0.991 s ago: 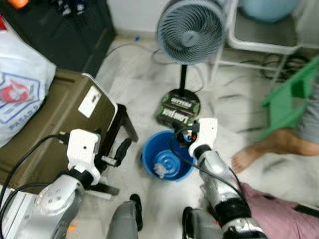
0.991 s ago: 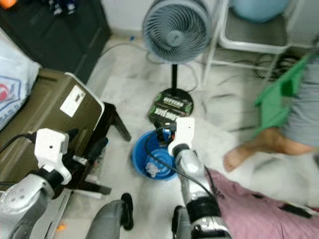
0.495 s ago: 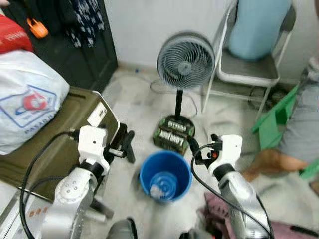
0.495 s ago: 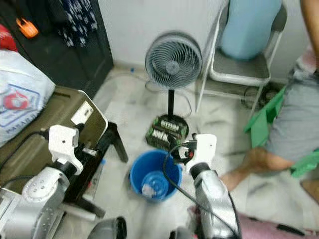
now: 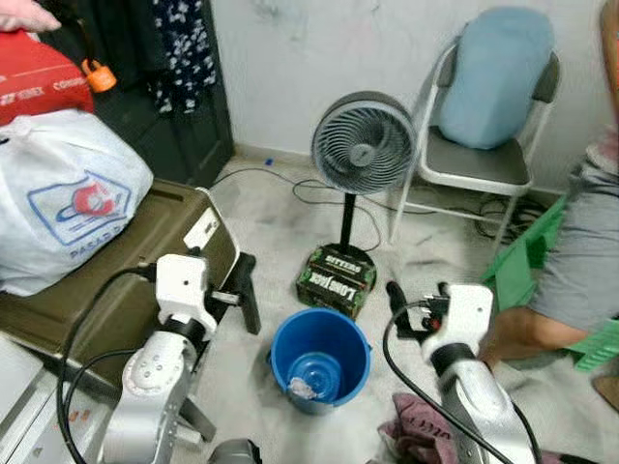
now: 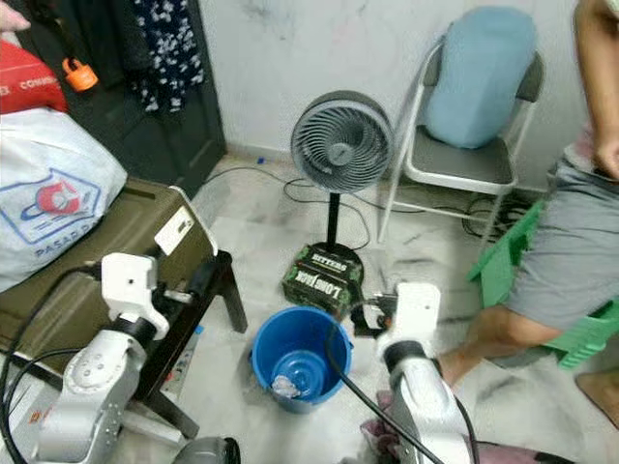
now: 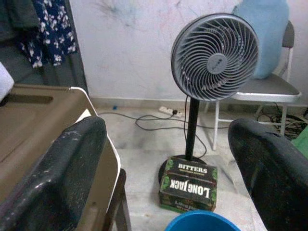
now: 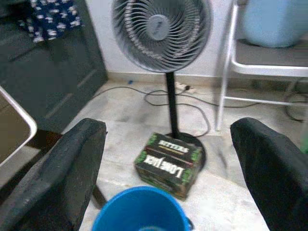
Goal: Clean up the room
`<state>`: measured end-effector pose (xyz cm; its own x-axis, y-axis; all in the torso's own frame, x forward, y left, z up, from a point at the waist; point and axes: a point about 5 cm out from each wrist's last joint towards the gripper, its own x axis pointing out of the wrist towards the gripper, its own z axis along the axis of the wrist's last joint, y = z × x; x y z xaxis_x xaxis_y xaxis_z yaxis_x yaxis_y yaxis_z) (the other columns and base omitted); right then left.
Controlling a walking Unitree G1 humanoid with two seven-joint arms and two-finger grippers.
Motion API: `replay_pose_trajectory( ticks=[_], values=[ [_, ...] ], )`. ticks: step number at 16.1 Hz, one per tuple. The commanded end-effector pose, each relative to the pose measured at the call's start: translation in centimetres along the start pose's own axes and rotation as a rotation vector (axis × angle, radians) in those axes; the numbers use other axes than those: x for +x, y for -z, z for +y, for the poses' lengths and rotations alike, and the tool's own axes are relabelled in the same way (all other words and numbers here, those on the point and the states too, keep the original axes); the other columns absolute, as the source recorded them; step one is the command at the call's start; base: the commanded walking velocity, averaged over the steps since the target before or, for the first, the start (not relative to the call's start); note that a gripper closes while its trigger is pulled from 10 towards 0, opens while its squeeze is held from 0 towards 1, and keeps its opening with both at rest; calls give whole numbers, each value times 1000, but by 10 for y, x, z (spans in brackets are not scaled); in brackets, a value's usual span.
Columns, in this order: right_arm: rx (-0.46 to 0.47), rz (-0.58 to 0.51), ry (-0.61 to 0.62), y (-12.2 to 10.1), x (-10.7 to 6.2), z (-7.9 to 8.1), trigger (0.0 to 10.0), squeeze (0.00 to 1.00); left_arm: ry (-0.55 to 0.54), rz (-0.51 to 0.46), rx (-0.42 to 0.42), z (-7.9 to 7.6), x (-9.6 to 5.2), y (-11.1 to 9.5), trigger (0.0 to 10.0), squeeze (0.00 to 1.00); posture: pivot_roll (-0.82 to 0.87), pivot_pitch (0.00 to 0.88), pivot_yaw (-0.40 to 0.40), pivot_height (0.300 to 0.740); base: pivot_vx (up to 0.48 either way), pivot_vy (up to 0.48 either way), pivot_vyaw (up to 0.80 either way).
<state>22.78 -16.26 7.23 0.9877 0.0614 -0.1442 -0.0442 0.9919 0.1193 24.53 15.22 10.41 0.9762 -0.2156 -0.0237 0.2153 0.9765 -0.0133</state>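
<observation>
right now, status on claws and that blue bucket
Both claws open, empty: left claw, right claw. Blue bucket upright on floor between them. Long Jack box and fan just beyond it.

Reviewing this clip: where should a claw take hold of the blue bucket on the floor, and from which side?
Probably the blue bucket by its rim, from above: it stands upright with its mouth open, so one finger can go inside the wall and one outside. The right claw hangs nearest, open.
</observation>
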Motion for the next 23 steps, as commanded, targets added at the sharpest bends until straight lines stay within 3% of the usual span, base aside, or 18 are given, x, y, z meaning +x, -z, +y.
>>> replay_pose_trajectory(
  ticks=[1, 4, 10, 16, 23],
  values=[
    [-10, -24, 11, -8, 0, -1, 10000, 0, -3, -13, 7, 1, -1, -4, 10000, 0, -13, 0, 29, 740, 0, 0, 0],
    [-42, -21, -24, -11, -3, 2, 10000, 0, 1, -21, 6, -4, -6, 0, 10000, 0, -23, 0, 30, 740, 0, 0, 800],
    [-64, -48, -72, -23, 6, 10, 10000, 0, -28, -52, 0, -2, 0, -9, 10000, 0, -20, 0, 22, 740, 0, 0, 800],
    [-61, -45, -73, -26, 3, 7, 10000, 0, -19, -13, -14, -9, -15, -1, 10000, 0, -25, 10, 23, 740, 0, 0, 800],
    [-65, -40, -90, -26, 5, 8, 10000, 0, -26, -1, -20, -9, -17, -1, 10000, 0, -21, 17, 18, 740, 0, 0, 800]
  ],
)
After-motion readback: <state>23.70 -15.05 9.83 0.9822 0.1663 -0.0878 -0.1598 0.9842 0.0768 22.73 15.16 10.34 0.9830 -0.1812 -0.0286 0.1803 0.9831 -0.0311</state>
